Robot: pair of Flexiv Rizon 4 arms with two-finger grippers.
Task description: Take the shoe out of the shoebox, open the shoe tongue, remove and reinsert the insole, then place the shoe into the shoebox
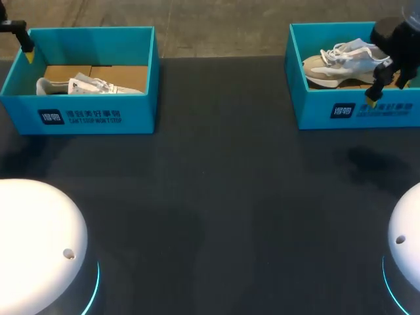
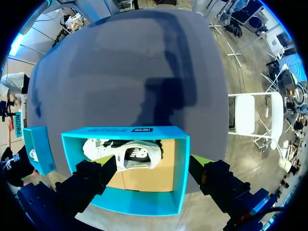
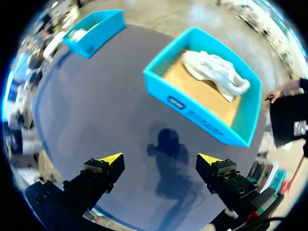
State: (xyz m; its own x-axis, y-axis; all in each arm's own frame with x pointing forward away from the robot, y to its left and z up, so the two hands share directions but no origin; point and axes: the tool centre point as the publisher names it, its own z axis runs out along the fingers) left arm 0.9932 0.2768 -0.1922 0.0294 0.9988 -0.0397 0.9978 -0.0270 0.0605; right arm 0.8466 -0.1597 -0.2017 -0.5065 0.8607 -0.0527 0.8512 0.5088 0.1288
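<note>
Two white lace-up sneakers lie boxed: left shoe point(image 1: 92, 85) in the left teal cardboard box point(image 1: 131, 115), right shoe point(image 1: 338, 62) in the right box point(image 1: 315, 108). Our left gripper point(image 2: 154, 163) and right gripper point(image 3: 160, 159) hang spread, empty; a skewed descent could shove a box wall.

Matt table point(image 1: 216, 197), cardboard shoebox point(image 1: 141, 113)

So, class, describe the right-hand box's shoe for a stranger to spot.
On the dark table, take the teal box at the far right. The shoe inside is chunky with a thick beige sole; the left box's shoe is flatter and white.
</note>
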